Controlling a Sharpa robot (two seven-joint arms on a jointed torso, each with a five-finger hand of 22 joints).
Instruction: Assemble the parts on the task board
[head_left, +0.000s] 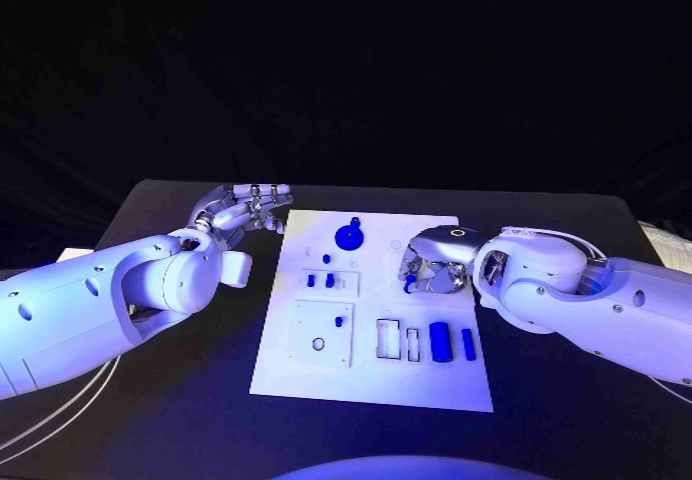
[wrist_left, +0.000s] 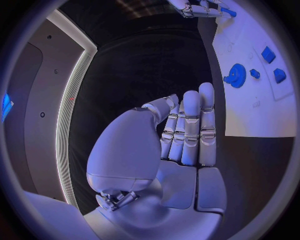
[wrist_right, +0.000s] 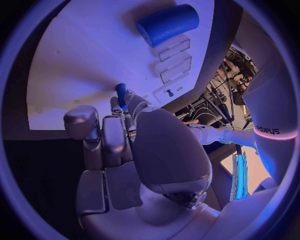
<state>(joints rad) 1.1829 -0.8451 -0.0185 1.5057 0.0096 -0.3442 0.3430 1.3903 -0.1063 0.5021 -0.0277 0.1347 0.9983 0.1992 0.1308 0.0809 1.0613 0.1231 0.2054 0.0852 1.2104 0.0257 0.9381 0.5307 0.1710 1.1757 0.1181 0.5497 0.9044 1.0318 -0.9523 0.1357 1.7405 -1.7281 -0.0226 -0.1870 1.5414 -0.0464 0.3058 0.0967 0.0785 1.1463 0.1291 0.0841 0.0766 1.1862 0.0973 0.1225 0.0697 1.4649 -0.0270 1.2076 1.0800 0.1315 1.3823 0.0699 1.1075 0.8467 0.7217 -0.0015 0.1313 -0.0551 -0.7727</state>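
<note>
The white task board (head_left: 368, 375) lies mid-table. My right hand (head_left: 437, 262) hovers over its right side and pinches a small blue peg (head_left: 410, 286) between thumb and fingers; the peg (wrist_right: 120, 95) points down at the board (wrist_right: 75, 55). A thick blue cylinder (head_left: 438, 341) and a slimmer blue pin (head_left: 469, 343) lie near the board's front right, beside empty rectangular slots (head_left: 388, 338). A blue gear (head_left: 349, 237) stands at the far end, and two small blue blocks (head_left: 320, 281) sit left of centre. My left hand (head_left: 245, 212) stays off the board's far left corner, fingers straight (wrist_left: 187, 130), holding nothing.
A square sub-plate (head_left: 320, 333) on the board's front left carries a small blue peg (head_left: 339, 321) and a ring (head_left: 317, 345). White cables (head_left: 51, 415) trail over the table's left front. The black table (head_left: 577, 420) runs on around the board.
</note>
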